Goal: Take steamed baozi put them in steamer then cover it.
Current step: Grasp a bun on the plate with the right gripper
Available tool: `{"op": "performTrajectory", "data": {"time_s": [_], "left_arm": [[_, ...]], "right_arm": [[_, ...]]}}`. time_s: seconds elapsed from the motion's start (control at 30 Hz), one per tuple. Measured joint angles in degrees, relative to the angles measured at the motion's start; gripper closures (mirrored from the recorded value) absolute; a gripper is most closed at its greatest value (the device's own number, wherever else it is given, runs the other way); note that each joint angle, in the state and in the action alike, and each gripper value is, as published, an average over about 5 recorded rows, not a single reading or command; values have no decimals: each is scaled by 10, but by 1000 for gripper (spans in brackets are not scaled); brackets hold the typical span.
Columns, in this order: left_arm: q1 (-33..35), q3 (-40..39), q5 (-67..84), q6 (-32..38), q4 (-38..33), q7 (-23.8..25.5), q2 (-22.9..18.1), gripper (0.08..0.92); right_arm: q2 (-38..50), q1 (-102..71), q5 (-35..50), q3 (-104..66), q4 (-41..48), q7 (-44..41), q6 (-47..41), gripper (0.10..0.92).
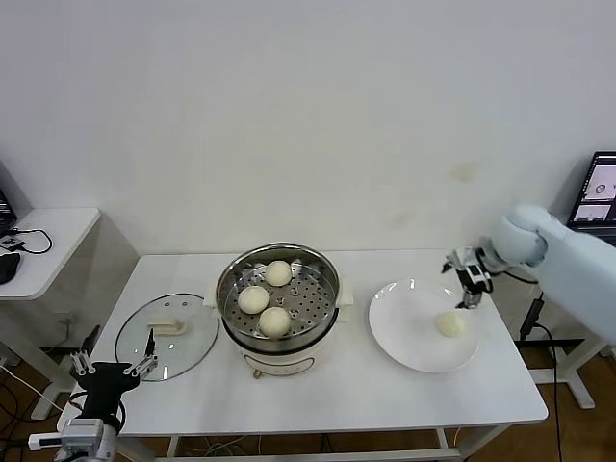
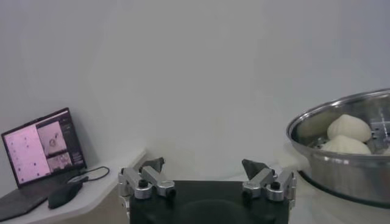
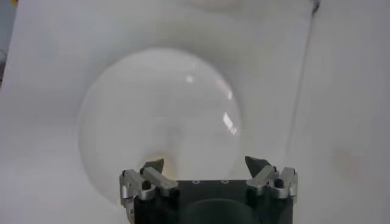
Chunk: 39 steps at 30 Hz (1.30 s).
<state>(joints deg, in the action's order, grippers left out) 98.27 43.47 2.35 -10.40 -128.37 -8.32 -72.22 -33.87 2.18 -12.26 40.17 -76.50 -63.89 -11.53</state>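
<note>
my right gripper (image 1: pixel 471 281) hangs over the far right rim of the white plate (image 1: pixel 409 332), its fingers spread wide with nothing between them. the last bun on the plate (image 1: pixel 450 324) sits just below and a little nearer to me than the fingertips, close to them but not touching. in the right wrist view the gripper (image 3: pixel 205 164) looks straight down on the plate (image 3: pixel 122 109), and only a sliver of the bun (image 3: pixel 159 159) shows beside one fingertip, mostly hidden under the gripper body.

the steamer (image 1: pixel 277 301) stands in the middle of the table (image 1: pixel 366 395), to the left of the plate and well apart from my right gripper. three buns (image 1: pixel 275 321) lie on its holed tray, one at the back, one at the left and one at the front. the glass lid (image 1: pixel 166 336) lies flat on the table just left of the steamer, its cream handle up.

my left gripper (image 1: pixel 114 368) waits high above the near left edge of the table, just in front of the lid, fingers open wide and empty. in the left wrist view the gripper (image 2: pixel 207 170) faces the wall, with the steamer (image 2: pixel 341 152) off to one side and two buns showing over its rim; a laptop (image 2: pixel 42 149) sits on a side desk.
</note>
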Motion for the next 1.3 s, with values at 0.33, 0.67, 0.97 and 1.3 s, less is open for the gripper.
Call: {"op": "performTrajectory", "data": {"time_s": [0.33,0.67,0.97,1.3], "left_arm": [[1,-1,-3,0,2,0,-2,177],[2,4,-3,0,3,1,-3,177],[0,3,-3,0,7,1,-7,177],[0,4,-3,0,8,1,-5,177]], "right_arm": [[-17,-90,-43,-80,55,8,5,203],[-72,-118,-71,-105,115,12,8,202],[-107,-124,-89,-111,155,15,8,234],[-123,-125,-100,-113,173,11,3,332]]}}
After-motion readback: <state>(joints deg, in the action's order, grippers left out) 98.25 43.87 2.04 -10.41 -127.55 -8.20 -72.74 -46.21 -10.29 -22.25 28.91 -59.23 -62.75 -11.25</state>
